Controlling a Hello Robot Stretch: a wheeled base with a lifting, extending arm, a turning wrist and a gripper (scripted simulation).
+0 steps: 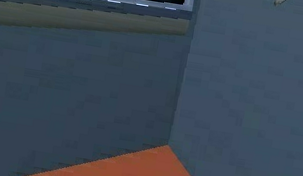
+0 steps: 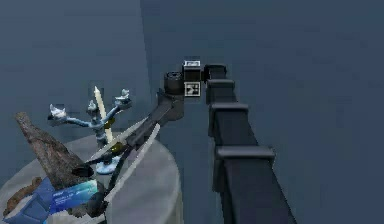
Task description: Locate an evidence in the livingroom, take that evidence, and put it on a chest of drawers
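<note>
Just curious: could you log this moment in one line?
place: wall corner | arm: extended near round table | gripper: by blue candelabra | hold: cannot tell

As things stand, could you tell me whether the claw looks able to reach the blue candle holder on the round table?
Probably yes: the claw shows right at the blue candle holder on the round table, with nothing visibly between them; whether they touch cannot be told.
</note>
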